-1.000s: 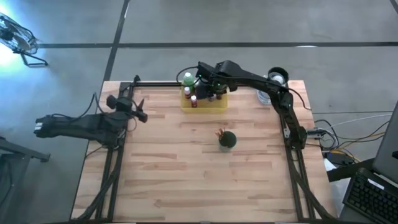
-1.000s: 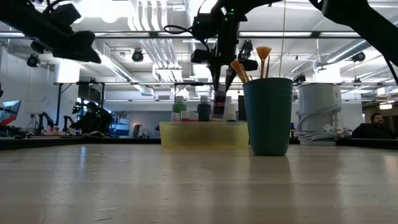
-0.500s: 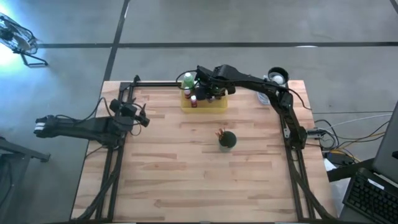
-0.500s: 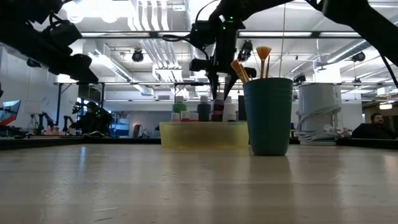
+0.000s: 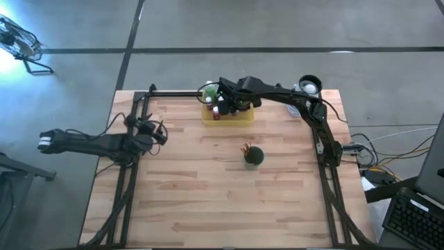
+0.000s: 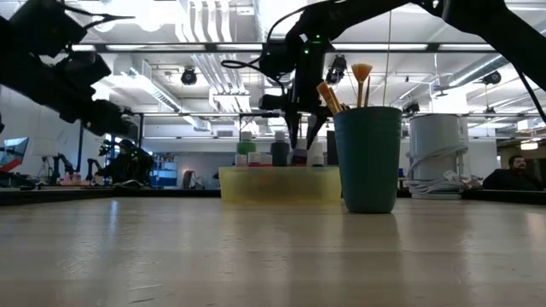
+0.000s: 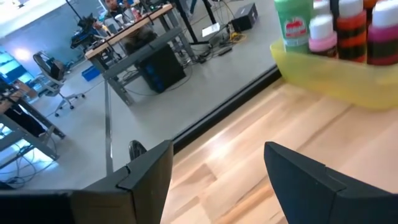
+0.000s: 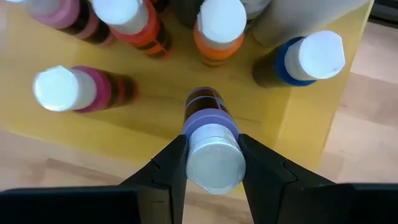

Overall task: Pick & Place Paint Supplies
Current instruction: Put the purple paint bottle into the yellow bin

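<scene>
high view: right pincer [image 5: 227, 104] sits over the yellow tray [image 5: 243, 119] at the counter's [image 5: 222, 201] far edge, among the paint bottles [image 5: 216, 114]. left pincer [image 5: 157, 131] hangs near the left edge, well apart from the tray. green cup [image 5: 254, 155] with brushes [image 5: 246, 148] stands mid-counter.

low view: right arm drops into the tray [image 6: 280, 184] behind the cup [image 6: 368, 159]; brushes [image 6: 362, 83] stick out of the cup.

left wrist view: left pincer [image 7: 217, 167] spread apart, nothing between its fingers; green bottle [image 7: 293, 26] at the tray corner.

right wrist view: right pincer [image 8: 211, 162] clamped on a purple bottle [image 8: 210, 142] with a silver-white cap, over the tray floor [image 8: 155, 118]; blue bottle [image 8: 308, 59] nearby.
</scene>
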Robot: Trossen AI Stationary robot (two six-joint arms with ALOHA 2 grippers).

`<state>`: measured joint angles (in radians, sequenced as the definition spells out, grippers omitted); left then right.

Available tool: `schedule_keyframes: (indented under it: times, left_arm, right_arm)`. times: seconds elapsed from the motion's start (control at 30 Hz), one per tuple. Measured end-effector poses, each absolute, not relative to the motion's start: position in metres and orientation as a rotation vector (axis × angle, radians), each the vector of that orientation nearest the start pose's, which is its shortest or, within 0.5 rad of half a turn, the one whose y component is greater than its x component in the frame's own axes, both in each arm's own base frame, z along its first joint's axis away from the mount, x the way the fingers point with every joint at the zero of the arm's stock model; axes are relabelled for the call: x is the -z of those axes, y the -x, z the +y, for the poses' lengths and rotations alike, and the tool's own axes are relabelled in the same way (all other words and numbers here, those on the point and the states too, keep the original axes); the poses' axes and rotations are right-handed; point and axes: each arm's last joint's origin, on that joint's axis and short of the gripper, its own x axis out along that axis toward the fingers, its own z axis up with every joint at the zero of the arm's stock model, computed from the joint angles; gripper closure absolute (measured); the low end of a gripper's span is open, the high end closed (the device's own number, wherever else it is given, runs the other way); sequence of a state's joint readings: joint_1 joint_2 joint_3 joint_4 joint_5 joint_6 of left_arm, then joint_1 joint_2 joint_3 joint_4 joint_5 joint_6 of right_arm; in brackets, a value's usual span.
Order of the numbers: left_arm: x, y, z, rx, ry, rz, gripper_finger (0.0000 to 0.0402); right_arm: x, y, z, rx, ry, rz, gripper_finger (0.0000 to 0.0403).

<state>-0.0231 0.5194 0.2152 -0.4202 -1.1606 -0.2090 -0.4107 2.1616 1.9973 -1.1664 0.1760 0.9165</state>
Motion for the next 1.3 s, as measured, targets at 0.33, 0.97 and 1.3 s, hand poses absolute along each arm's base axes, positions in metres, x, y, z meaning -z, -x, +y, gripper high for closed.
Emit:
schedule_keyframes:
  times: [0.33, 0.97, 1.3]
  left_arm:
    - [-0.151, -0.100, 0.024, -1.138, -0.277, 0.547, 0.0145]
    - [-0.151, -0.100, 0.024, -1.139, -0.280, 0.548, 0.0145]
    - [-0.151, -0.100, 0.024, -1.139, -0.281, 0.548, 0.0145]
  right_arm:
    - [-0.242, -0.402, -0.184, 1.085, -0.900, 1.025, 0.0290]
    - [-0.253, -0.399, -0.183, 0.987, -0.951, 1.087, 0.0290]
    - [-0.248, -0.394, -0.193, 0.958, -0.977, 1.112, 0.0290]
